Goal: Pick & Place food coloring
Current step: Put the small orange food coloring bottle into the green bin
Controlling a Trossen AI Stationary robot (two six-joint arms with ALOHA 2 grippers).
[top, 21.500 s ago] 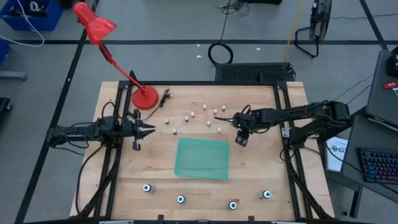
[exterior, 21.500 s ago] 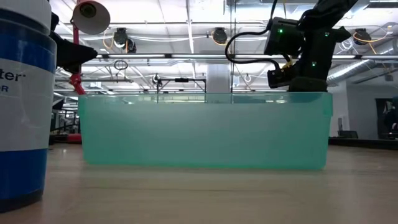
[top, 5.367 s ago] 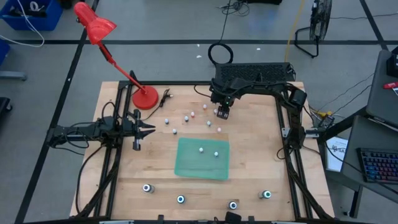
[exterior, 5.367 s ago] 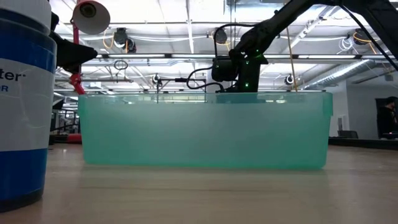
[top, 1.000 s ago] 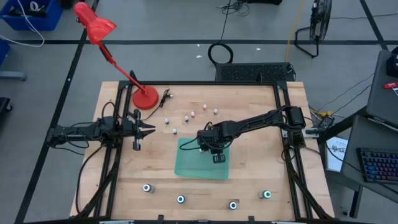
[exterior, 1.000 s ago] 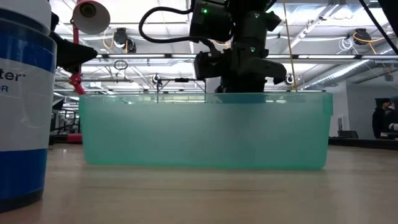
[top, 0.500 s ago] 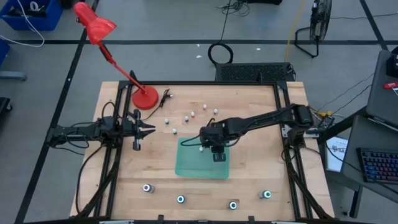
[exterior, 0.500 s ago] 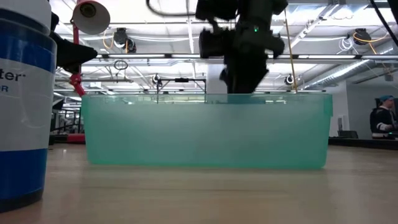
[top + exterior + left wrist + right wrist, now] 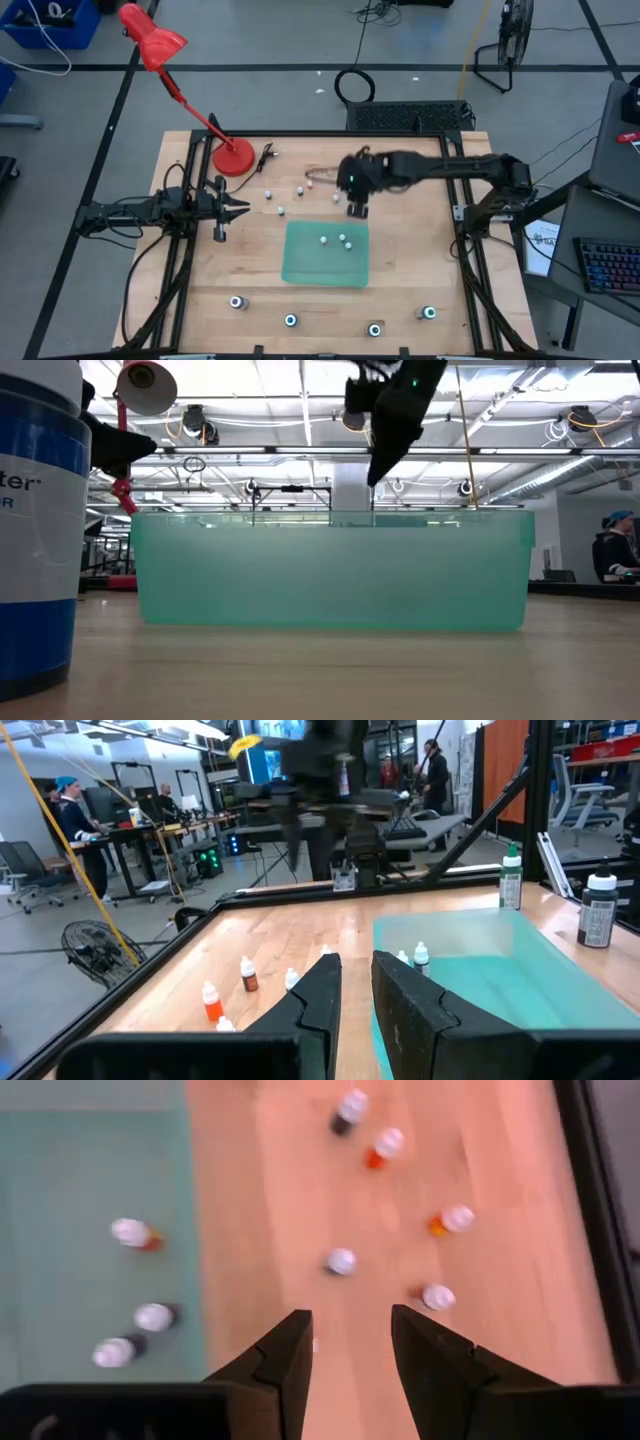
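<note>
The green tray (image 9: 300,262) lies flat near the middle of the desk (image 9: 420,270), between the two arms, so that either can reach it. Three small bottles (image 9: 341,241) stand inside it, close together toward its far right part; judging by that, the sorting is under way but far from done. The loose bottles (image 9: 281,211) are scattered on the bare wood beyond the tray's far edge, a handful of them well apart from one another, which leaves room for fingers to come down around any single one.

The right gripper (image 9: 357,209) hangs over the desk just past the tray's far edge, above the loose group and clear of the tray. In the right wrist view its fingers (image 9: 283,1365) are spread with nothing between them, and a white-capped bottle (image 9: 340,1261) sits on the wood ahead of the gap, so it looks lined up for the next pick. The low view shows that gripper (image 9: 385,450) raised above the tray's rim, high enough not to catch the wall.

The left gripper (image 9: 243,209) waits over the desk's left side, level with the loose bottles. Its fingers (image 9: 322,995) are pressed nearly together and hold nothing.

Four larger dark bottles (image 9: 290,321) with pale tops stand in a row along the desk's near edge, well apart from the tray. A red lamp (image 9: 234,158) stands at the far left corner, out of the working area.
</note>
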